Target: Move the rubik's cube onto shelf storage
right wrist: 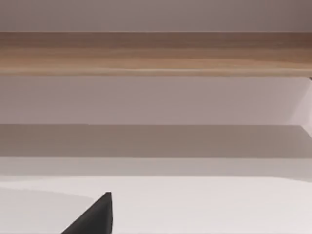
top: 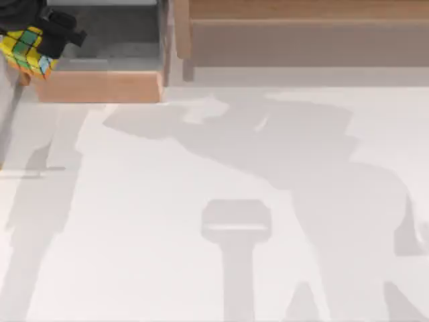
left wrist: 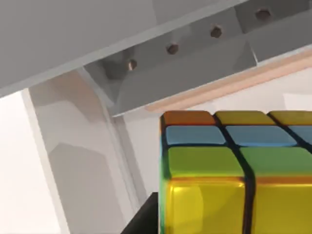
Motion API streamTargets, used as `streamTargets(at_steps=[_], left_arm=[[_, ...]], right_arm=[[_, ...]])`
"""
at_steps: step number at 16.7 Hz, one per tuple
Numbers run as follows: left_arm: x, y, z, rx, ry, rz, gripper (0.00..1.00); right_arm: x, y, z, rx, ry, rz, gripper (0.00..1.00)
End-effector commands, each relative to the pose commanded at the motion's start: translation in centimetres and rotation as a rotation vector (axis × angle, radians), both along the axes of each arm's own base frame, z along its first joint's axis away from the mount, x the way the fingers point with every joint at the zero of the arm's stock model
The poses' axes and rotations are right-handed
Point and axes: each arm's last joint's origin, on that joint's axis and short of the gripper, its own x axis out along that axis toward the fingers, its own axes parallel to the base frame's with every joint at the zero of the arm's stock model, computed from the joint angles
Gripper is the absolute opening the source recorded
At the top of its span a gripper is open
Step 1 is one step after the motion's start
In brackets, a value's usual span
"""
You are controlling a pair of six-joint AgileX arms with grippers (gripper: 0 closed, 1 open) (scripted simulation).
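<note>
The rubik's cube (top: 25,52), with yellow, green, blue and orange squares, hangs in the air at the far left back of the table. My left gripper (top: 41,40) is shut on it, its dark body just behind the cube. In the left wrist view the rubik's cube (left wrist: 234,180) sits very close, with one dark finger (left wrist: 144,222) against its side. The shelf storage (top: 301,40), a long brown wooden unit with a shaded recess, runs along the back right, well away from the cube. One dark fingertip (right wrist: 97,217) of my right gripper faces the shelf storage's wooden board (right wrist: 156,53).
A grey box compartment (top: 110,37) with a light wood front (top: 100,86) stands at the back left, right beside the cube. Its grey wall with a row of screws (left wrist: 170,48) shows close by. The white table (top: 167,255) carries the arms' shadows.
</note>
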Motion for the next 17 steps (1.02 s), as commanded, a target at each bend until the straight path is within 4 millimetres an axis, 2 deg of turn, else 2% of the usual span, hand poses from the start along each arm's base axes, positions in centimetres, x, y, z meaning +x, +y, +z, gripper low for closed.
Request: streamTargets(at_steps=[2,4,6,8,10,13,15,17], left_arm=[[-2.1,-7.1,-2.1,0.043,-0.027,-0.155,0.00],[-5.4,-13.7,-4.2,0.080,-0.073,-0.311,0.00],[-9.6,-19.2,-6.0,0.104,-0.139,-0.455,0.00],[-14.1,-23.7,-7.7,0.110,-0.217,-0.580,0.00],[-18.6,-27.2,-9.1,0.092,-0.306,-0.681,0.00],[-24.2,-31.0,-9.8,0.002,-0.464,-0.765,0.00],[-26.9,-32.9,-9.4,-0.101,-0.577,-0.770,0.00],[-28.7,-34.5,-8.2,-0.231,-0.688,-0.732,0.00]], right_arm=[[0.0,0.0,0.0,0.000,0.000,0.000,1.00],[0.0,0.0,0.0,0.000,0.000,0.000,1.00],[0.0,0.0,0.0,0.000,0.000,0.000,1.00],[0.0,0.0,0.0,0.000,0.000,0.000,1.00],[0.0,0.0,0.0,0.000,0.000,0.000,1.00],[0.0,0.0,0.0,0.000,0.000,0.000,1.00],[0.0,0.0,0.0,0.000,0.000,0.000,1.00],[0.0,0.0,0.0,0.000,0.000,0.000,1.00]])
